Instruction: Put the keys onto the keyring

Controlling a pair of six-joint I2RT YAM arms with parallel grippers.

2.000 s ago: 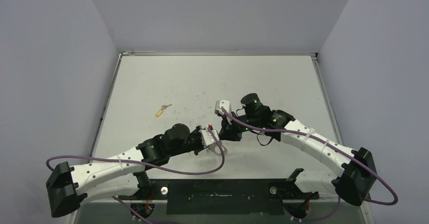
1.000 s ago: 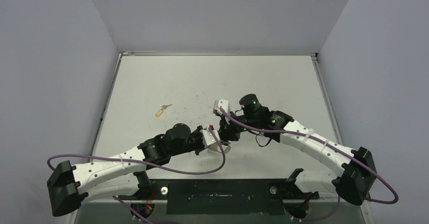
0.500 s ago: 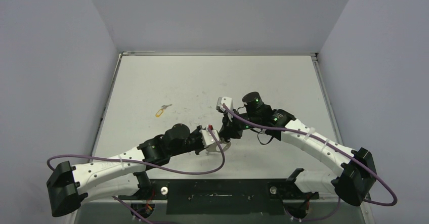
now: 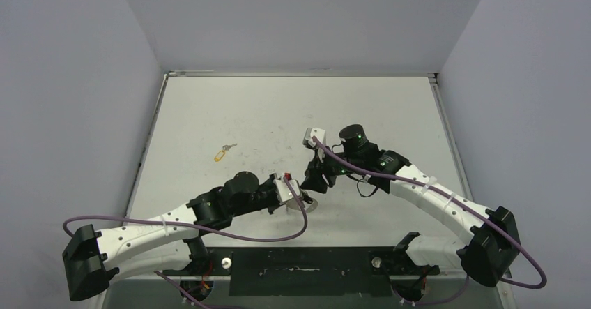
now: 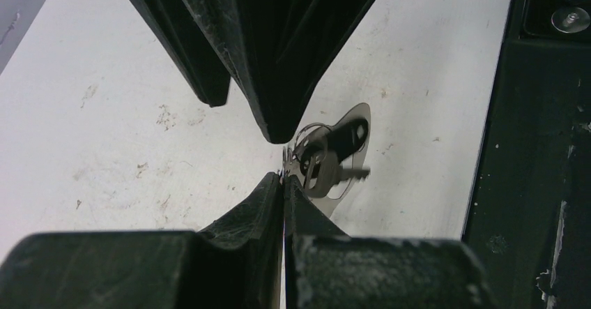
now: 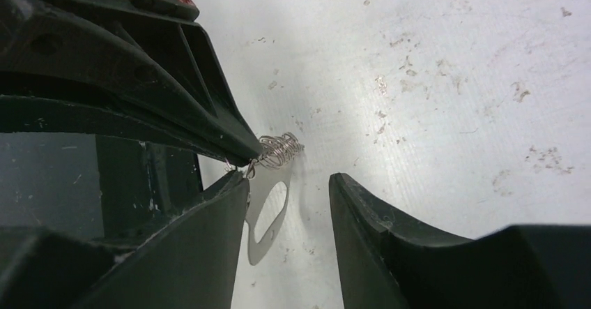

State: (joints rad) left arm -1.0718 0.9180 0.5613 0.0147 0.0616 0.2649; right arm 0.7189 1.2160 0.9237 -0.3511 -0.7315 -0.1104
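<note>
Silver keyring [image 6: 275, 183] is pinched in the left end effector [image 5: 284, 176].

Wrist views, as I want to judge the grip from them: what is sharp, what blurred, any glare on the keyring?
Left wrist view: the left claw is a near-black, soft foreground shape; the keyring and black-headed key beyond it read fairly sharp, no glare. Right wrist view: the right claw is dark and soft; the small rings are crisp, the keyring plate dull grey.

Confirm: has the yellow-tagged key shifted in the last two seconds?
No. The yellow-tagged key lies at the same spot on the table, at the same gap from its left edge.
</note>
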